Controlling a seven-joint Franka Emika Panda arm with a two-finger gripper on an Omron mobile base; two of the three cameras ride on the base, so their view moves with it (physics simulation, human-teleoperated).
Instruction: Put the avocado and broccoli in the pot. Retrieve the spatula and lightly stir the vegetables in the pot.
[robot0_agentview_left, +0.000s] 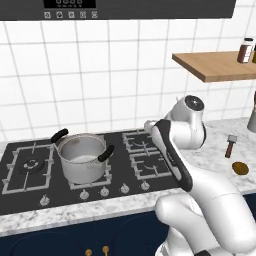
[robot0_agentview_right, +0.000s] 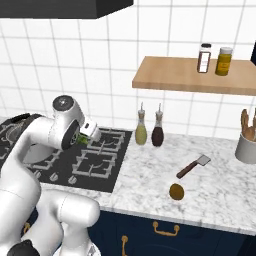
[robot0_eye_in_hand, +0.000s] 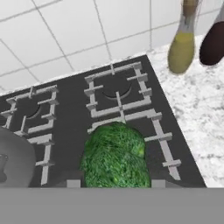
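Gripper (robot0_agentview_right: 86, 139) clamped on broccoli (robot0_eye_in_hand: 116, 157), above burners (avocado waits on counter); next: carry to pot (robot0_agentview_left: 82, 157), release.

Mottled green broccoli (robot0_eye_in_hand: 114, 157), steel pot (robot0_agentview_left: 81, 157) (2 black handles), brown-handled grey spatula (robot0_agentview_right: 193, 167).

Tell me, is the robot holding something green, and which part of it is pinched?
Yes, the broccoli. The gripper holds it above the stove, jaws closed on its two opposite sides; its bumpy top faces the hand camera.
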